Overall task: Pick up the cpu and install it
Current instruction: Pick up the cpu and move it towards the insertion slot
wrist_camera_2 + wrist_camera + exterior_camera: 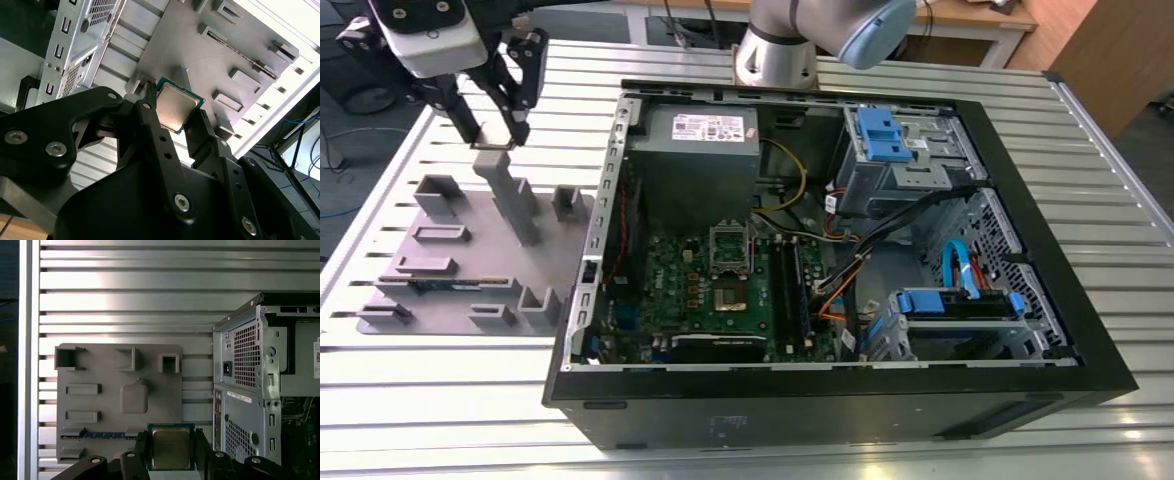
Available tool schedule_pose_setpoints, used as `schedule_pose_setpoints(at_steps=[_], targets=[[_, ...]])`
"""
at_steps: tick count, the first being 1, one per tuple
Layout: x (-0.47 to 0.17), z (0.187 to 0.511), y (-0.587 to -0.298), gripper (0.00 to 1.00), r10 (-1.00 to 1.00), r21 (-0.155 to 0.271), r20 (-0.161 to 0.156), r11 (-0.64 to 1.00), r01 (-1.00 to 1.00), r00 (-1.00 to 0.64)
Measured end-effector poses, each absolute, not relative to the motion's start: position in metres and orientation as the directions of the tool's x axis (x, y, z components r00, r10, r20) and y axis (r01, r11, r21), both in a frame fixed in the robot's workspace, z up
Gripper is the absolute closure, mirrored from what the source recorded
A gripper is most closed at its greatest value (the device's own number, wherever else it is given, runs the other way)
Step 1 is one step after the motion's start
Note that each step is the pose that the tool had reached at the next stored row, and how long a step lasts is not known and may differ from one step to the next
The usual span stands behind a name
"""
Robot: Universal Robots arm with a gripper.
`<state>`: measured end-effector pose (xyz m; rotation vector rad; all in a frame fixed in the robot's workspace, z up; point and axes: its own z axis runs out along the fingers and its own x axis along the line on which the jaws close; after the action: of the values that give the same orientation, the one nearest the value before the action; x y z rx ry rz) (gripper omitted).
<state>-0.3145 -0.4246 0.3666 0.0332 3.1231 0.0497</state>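
Upright grey post (511,205) just beneath claw (494,138)

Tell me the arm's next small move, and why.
Probably carry the cpu toward the exterior view's right, staying above the side wall. The gripper holds it between its fingers over the grey tray, outside the computer case; the socket sits inside on the motherboard.

The arm (781,45) rises at the table's far edge. Its hand (491,138) hangs near the far corner on the exterior view's left, pointing straight down, black fingers (160,137) clamped on opposite edges of the cpu (171,447) — held flat between them.
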Motion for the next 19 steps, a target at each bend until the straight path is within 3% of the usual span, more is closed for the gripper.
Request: schedule_pose_setpoints(at_steps=[19], targets=[[-0.3055, 0.3683, -0.4246, 0.53, 0.021, 0.032, -0.017, 0.999, 0.021, -1.0]])
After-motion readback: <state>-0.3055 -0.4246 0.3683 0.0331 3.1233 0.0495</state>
